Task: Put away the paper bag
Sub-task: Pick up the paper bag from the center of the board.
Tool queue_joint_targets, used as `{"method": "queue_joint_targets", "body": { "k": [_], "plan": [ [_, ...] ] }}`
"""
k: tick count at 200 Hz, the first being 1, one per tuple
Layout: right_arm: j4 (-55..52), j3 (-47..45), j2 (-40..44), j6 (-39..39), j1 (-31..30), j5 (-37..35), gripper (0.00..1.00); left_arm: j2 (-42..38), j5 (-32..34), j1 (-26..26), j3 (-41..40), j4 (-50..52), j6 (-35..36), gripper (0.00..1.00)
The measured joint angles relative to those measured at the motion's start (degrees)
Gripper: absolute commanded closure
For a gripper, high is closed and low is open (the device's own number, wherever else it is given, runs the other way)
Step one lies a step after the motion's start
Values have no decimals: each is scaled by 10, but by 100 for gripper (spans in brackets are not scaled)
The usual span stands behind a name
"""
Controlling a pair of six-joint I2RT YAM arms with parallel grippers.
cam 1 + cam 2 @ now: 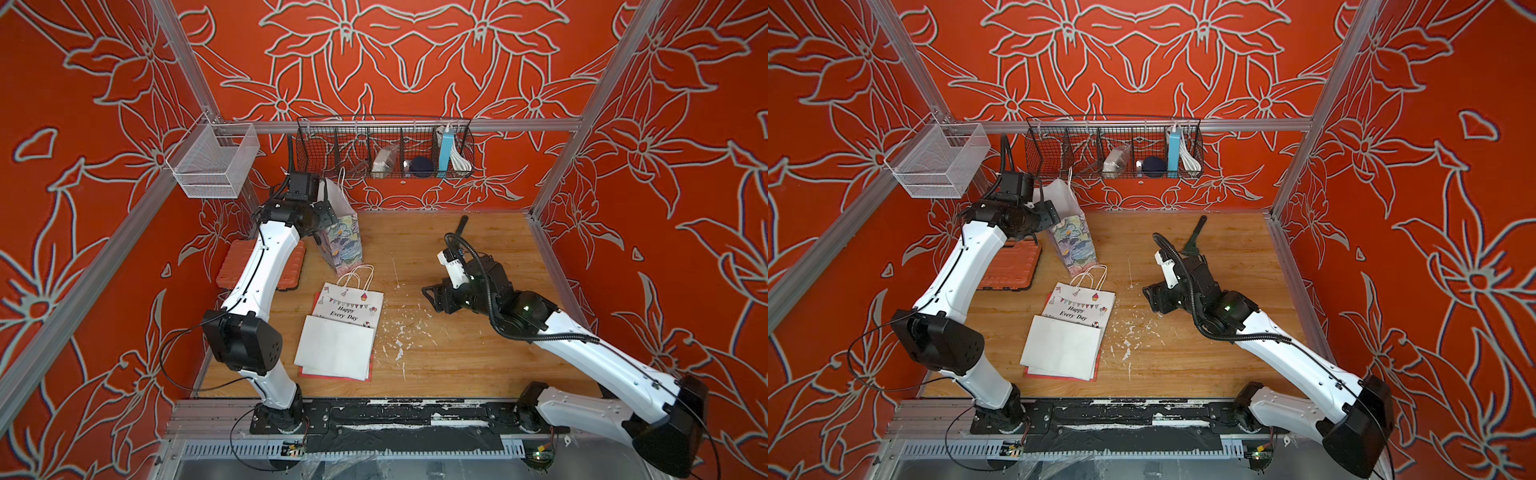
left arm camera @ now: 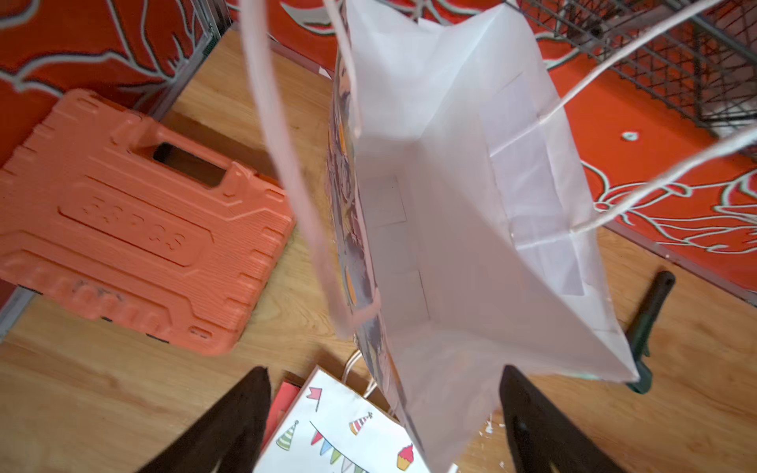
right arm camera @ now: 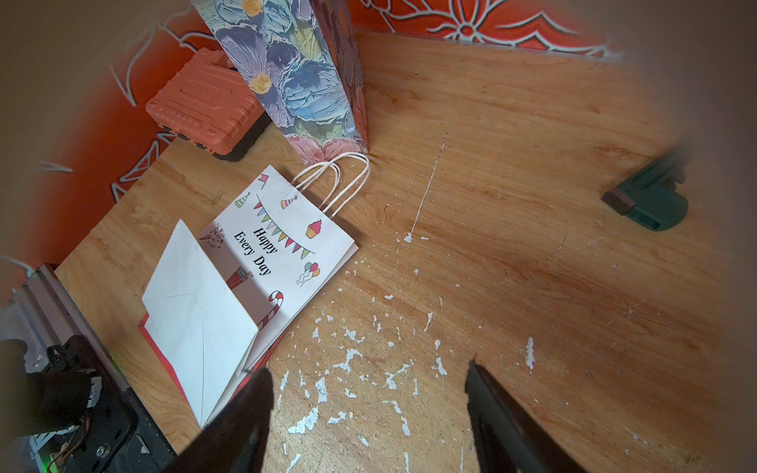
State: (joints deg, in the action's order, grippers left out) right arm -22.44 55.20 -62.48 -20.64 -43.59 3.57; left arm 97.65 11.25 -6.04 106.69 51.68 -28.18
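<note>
At eleven o'clock on the table [image 1: 457, 353], the floral paper bag [image 1: 347, 239] stands upright with its mouth open, just beside the orange tool case [image 1: 235, 266] at nine. My left gripper [image 2: 384, 370] hangs over its rim, jaws spread wide, one bag wall running between them unpinched. My right gripper [image 3: 368, 368] is released too, holding nothing, near the centre toward three. Flat bags [image 1: 353, 305] lie toward seven.

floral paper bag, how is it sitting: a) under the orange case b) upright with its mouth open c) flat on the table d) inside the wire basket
b, the floral paper bag stands upright, and the left wrist view looks down into its open white inside
</note>
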Motion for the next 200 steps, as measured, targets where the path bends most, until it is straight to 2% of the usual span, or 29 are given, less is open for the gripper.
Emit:
{"method": "queue_joint_targets", "body": {
  "k": [29,72,105,128,155,200],
  "plan": [
    [-3,-2,10,5,0,0,24,31,29,0,25,1,8,31],
    [-4,-9,19,6,0,0,24,54,55,0,31,-4,13,50],
    [-6,-36,25,6,0,0,24,63,61,0,31,-17,2,69],
    [-12,-44,26,7,0,0,24,65,58,0,31,-28,-3,75],
    [-14,-44,27,11,0,0,24,66,52,0,28,-47,-4,90],
    [-27,-44,45,18,0,-1,24,66,42,0,22,-60,-15,100]
  ]
}}
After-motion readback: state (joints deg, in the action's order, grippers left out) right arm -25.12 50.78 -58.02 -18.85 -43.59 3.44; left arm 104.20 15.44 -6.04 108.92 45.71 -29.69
